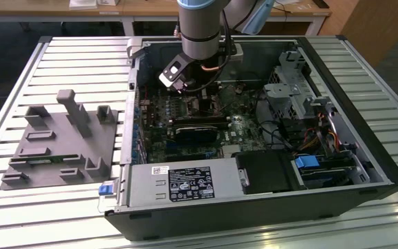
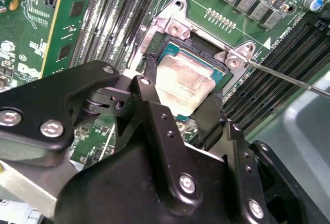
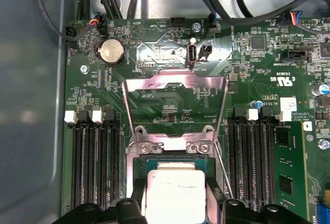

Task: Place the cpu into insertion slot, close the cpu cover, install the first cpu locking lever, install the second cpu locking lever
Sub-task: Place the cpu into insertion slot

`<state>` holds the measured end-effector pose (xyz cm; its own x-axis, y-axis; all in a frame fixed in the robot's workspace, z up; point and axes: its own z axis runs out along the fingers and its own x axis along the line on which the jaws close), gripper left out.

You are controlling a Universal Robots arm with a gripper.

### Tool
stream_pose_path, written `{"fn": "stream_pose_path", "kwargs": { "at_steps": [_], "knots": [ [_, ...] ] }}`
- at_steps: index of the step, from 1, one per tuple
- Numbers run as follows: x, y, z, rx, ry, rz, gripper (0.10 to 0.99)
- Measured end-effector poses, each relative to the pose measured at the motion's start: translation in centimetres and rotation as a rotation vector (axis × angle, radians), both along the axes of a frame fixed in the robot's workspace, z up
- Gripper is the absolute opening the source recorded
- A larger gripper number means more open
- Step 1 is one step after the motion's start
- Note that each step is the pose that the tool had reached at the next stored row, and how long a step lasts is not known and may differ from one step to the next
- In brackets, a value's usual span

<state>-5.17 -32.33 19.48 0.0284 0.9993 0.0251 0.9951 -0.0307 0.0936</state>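
Note:
My gripper reaches down into the open computer case, over the green motherboard. In both wrist views its black fingers flank the cpu, a flat silvery square, and appear shut on its edges. The cpu lies level in or just above the insertion slot. Whether it is fully seated cannot be told. The cpu cover, a silver frame with a square window, stands swung open behind the slot. A thin locking lever sticks out beside the slot, unlatched.
Long black memory slots run on both sides of the socket, with a coin battery beyond. The case holds a power supply, a drive cage and cables. A grey fixture block sits at the exterior view's left.

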Motion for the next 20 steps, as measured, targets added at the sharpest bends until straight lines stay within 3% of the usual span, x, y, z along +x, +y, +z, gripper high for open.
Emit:
{"fn": "stream_pose_path", "kwargs": {
  "at_steps": [14,20],
  "knots": [
    [0.0,0.0,-0.24,0.005,-0.0003,0.003,0.537],
    [0.0,0.0,-0.25,0.005,-0.0003,0.003,0.612]
  ]
}}
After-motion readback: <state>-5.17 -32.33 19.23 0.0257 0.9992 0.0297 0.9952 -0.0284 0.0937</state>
